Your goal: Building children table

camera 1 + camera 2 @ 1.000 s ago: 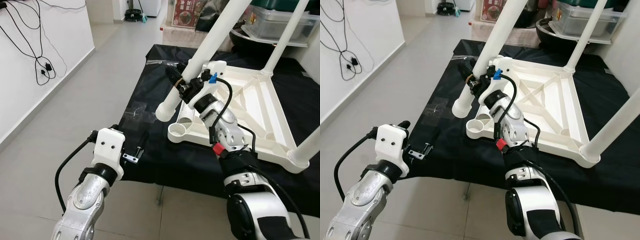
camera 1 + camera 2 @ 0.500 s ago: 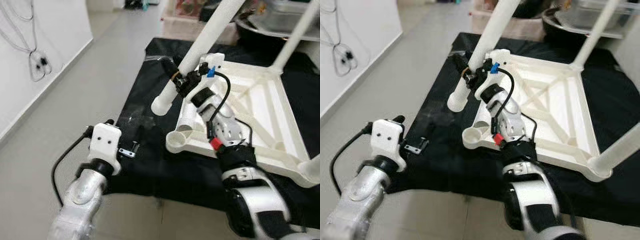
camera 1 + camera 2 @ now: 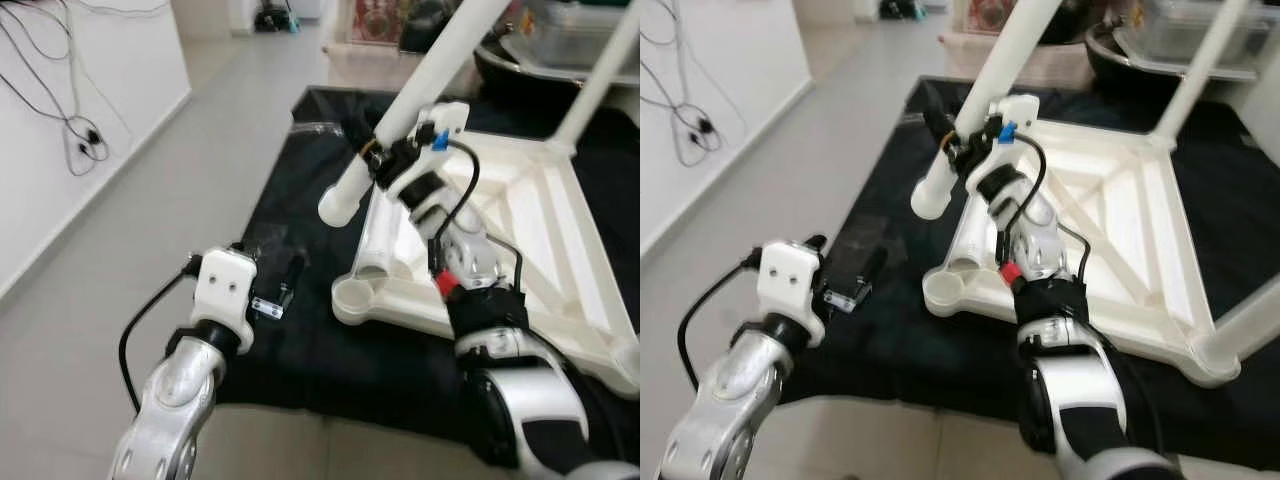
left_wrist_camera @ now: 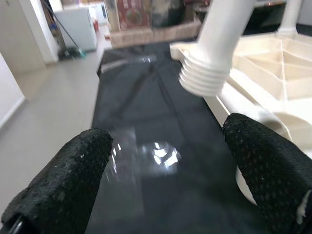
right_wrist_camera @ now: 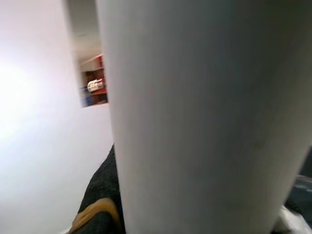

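A white plastic children's table [image 3: 520, 210] lies upside down on a black cloth [image 3: 290, 200]. My right gripper [image 3: 378, 158] is shut on a loose white leg [image 3: 430, 70], which it holds tilted. The leg's threaded end [image 3: 340, 205] hangs above and beyond the table's near-left corner socket [image 3: 355, 295], which is empty. In the right wrist view the leg [image 5: 204, 117] is pressed close beside a black finger [image 5: 97, 209]. My left gripper [image 3: 285, 280] is open over the cloth's near-left edge, left of that corner. Its wrist view looks between both fingers [image 4: 63, 180] at the threaded end [image 4: 204, 80].
Another leg [image 3: 600, 80] stands screwed into the table's far corner, and one more [image 3: 1250, 320] stands at the near right. A white wall with hanging cables [image 3: 70, 130] runs along the left, beside the tiled floor [image 3: 180, 200]. A plastic bin [image 3: 570, 30] and boxes stand behind the table.
The whole view has shifted as the camera moved. My left gripper has come forward over the cloth's edge, nearer the table corner. My right gripper still holds the tilted leg.
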